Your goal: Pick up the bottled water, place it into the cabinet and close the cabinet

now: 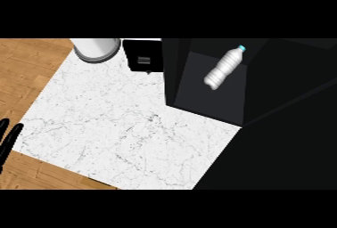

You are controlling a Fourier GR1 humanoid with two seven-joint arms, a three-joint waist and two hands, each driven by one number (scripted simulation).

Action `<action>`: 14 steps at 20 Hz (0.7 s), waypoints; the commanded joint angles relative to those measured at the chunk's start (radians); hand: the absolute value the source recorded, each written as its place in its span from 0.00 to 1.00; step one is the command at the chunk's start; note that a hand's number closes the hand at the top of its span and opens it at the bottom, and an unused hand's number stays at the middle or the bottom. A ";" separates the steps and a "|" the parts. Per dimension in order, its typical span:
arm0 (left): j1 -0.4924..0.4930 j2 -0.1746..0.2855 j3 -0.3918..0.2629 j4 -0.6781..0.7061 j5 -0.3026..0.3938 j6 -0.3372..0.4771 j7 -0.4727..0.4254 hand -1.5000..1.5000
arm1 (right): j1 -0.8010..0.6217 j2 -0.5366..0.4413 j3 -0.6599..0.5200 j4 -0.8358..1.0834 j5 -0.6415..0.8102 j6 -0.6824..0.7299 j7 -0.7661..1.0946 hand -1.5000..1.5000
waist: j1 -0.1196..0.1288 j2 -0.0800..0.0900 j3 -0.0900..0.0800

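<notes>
The white marble counter [118,124] fills the middle of the head view, a slanted slab with grey veining. A black cabinet [283,80] takes up the right side, and its dark mass runs down to the lower right corner; where its door sits in that black I cannot tell. Brown wood planking [30,62] borders the marble on the left and along the bottom. At the top edge stands a white round container [95,48], and just right of it a small black box [141,55] with a grey panel on its face. The bottled water [222,69] lies on its side on the cabinet's dark grey inner surface, tilted, with its light blue cap [241,47] pointing up and right. The left hand [12,136] rests at the left edge, its black fingers straight and holding nothing.
</notes>
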 commanded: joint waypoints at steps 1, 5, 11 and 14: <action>0.002 0.008 0.007 0.006 0.004 -0.010 0.003 0.00 | -0.062 0.078 0.021 0.041 -0.023 -0.071 0.079 1.00 | 0.008 0.005 0.007; 0.001 0.011 0.004 0.007 0.014 -0.021 0.012 0.00 | -0.125 0.072 -0.016 0.070 0.018 -0.065 0.128 1.00 | 0.004 -0.001 0.006; -0.010 0.011 0.014 0.027 0.017 -0.018 0.013 0.00 | -0.225 0.094 -0.053 0.130 0.017 -0.084 0.212 1.00 | -0.007 0.000 0.007; -0.011 0.015 0.016 0.028 0.021 -0.019 0.018 0.00 | -0.292 0.138 -0.057 0.187 0.011 -0.109 0.257 1.00 | -0.008 -0.004 0.010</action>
